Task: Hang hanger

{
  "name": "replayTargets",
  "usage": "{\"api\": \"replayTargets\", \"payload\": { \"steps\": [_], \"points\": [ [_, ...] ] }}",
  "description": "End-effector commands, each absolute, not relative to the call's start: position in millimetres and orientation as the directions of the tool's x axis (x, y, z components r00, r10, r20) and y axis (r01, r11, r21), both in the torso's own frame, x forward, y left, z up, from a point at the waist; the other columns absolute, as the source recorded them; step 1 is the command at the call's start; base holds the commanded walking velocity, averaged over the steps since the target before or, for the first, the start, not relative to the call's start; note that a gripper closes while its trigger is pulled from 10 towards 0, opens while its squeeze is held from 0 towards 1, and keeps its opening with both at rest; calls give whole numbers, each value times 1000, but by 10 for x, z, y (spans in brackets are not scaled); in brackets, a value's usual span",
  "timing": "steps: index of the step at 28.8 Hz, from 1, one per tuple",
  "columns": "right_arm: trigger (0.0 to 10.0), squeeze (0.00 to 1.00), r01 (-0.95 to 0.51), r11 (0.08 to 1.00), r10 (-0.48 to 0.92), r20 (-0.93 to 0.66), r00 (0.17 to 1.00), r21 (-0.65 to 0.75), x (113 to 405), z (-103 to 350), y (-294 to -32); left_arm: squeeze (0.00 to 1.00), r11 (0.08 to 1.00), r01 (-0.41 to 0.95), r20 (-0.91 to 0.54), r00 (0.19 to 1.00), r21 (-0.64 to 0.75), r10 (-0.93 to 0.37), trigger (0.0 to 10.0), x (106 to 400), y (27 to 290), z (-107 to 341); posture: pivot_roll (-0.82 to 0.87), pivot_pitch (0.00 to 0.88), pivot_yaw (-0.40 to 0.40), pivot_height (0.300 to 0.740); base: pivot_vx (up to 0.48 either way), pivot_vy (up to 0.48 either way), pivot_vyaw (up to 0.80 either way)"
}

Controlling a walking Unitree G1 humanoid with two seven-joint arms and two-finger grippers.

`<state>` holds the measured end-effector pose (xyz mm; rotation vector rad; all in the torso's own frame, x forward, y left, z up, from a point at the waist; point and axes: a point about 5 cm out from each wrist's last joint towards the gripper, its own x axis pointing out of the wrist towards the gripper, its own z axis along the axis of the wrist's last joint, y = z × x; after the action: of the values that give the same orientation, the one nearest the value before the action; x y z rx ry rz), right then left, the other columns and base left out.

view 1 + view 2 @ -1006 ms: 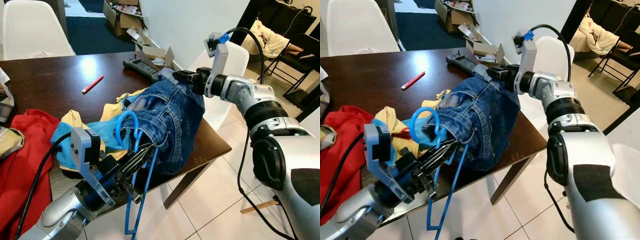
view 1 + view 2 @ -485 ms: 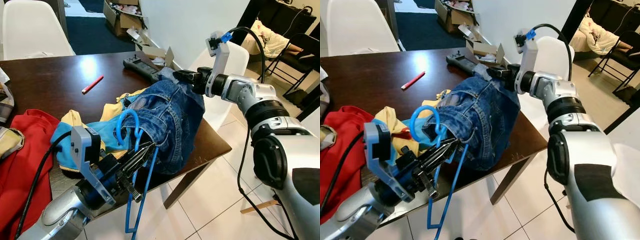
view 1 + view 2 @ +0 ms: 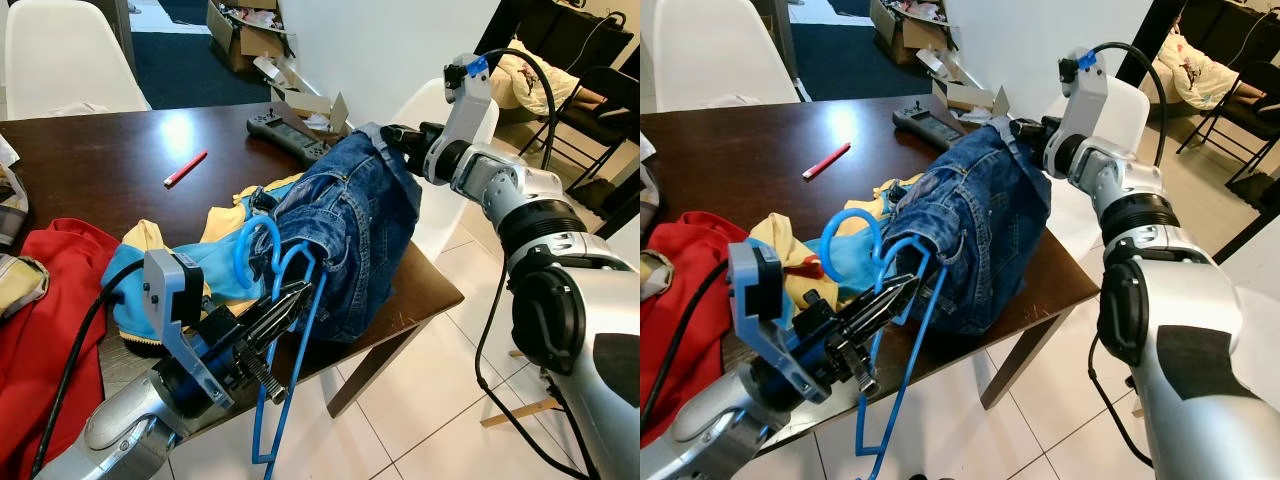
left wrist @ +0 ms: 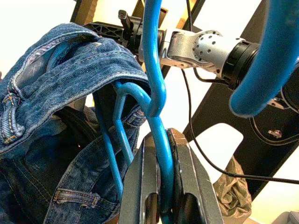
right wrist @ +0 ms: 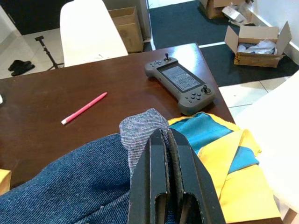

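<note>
Hanger (image 3: 283, 330), blue plastic, is clamped at its neck between the closed fingers of my left gripper (image 3: 285, 308) at the near edge of the table (image 3: 90, 160), one end tucked inside the jeans (image 3: 350, 225). My right gripper (image 5: 167, 154) pinches the jeans' leg end, fingers pressed together on the denim, holding it raised above the table's right side.

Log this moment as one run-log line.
left gripper: shut on blue hanger | right gripper: shut on jeans, lifting one end | hanger arm inside jeans | table: pen, controller
</note>
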<state>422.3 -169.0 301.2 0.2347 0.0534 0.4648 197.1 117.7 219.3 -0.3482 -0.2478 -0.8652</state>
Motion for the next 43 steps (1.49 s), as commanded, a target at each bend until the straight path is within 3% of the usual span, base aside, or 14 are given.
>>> {"api": "replayTargets", "payload": {
  "steps": [1,3,4,5,6,15,21,22,23,29,30,34,39,43],
  "points": [
    [0,0,-422,886,439,-52,897,191,4209,2941,-1792,0,578,797,376,597,-176,-708,10000,1928,1125,2245,136,106,-216,740,0,0,0],
    [0,0,-422,886,439,-52,897,191,4209,2941,-1792,0,578,797,376,597,-176,-708,10000,1928,1125,2245,136,106,-216,740,0,0,0],
    [10000,0,-459,875,477,-100,873,155,4197,2880,-1764,0,578,797,378,597,-175,-708,10000,1930,1123,2246,136,106,-216,740,0,0,0],
    [10000,0,-459,875,477,-100,873,155,4197,2880,-1764,0,578,797,378,597,-175,-708,10000,1930,1123,2246,136,106,-216,740,0,0,0],
    [10000,1000,-536,833,551,-126,825,137,4175,2857,-1708,0,578,797,378,596,-174,-708,10000,1932,1121,2247,136,101,-215,740,0,0,0],
    [10000,1000,-738,665,746,-49,664,120,4087,3035,-1647,0,580,797,381,595,-168,-708,10000,1943,1119,2254,135,94,-214,740,0,0,0],
    [10000,973,-779,613,717,321,619,131,3999,3572,-1879,0,568,806,380,583,-165,-718,10000,1934,1098,2255,136,95,-216,740,0,0,0],
    [10000,973,-779,613,717,321,619,131,3999,3572,-1879,0,568,806,380,583,-165,-718,10000,1934,1098,2255,136,95,-216,740,0,0,0],
    [10000,831,-817,566,753,334,567,110,3962,3604,-1891,0,566,808,379,581,-161,-721,10000,1935,1098,2258,135,97,-220,740,0,0,0],
    [10000,831,-851,519,789,337,515,85,3927,3619,-1898,0,565,810,378,578,-157,-723,10000,1937,1100,2262,135,97,-220,740,0,0,0],
    [10000,0,-898,439,852,305,424,21,3869,3593,-1908,0,562,814,378,571,-146,-729,10000,1942,1120,2276,136,98,-225,740,0,0,0],
    [10000,0,-967,251,955,174,239,-46,3729,3532,-1970,0,519,849,328,522,-104,-787,10000,1896,1259,2286,135,100,-228,740,0,0,0],
    [10000,0,-980,193,977,106,186,-56,3680,3511,-1989,0,497,863,287,499,-84,-818,10000,1866,1356,2287,134,103,-226,740,0,0,0],
    [10000,0,-985,143,977,-146,157,-100,3629,3385,-1974,0,472,881,186,469,-30,-863,10000,1829,1564,2310,131,103,-222,740,0,0,0]
  ]
}}
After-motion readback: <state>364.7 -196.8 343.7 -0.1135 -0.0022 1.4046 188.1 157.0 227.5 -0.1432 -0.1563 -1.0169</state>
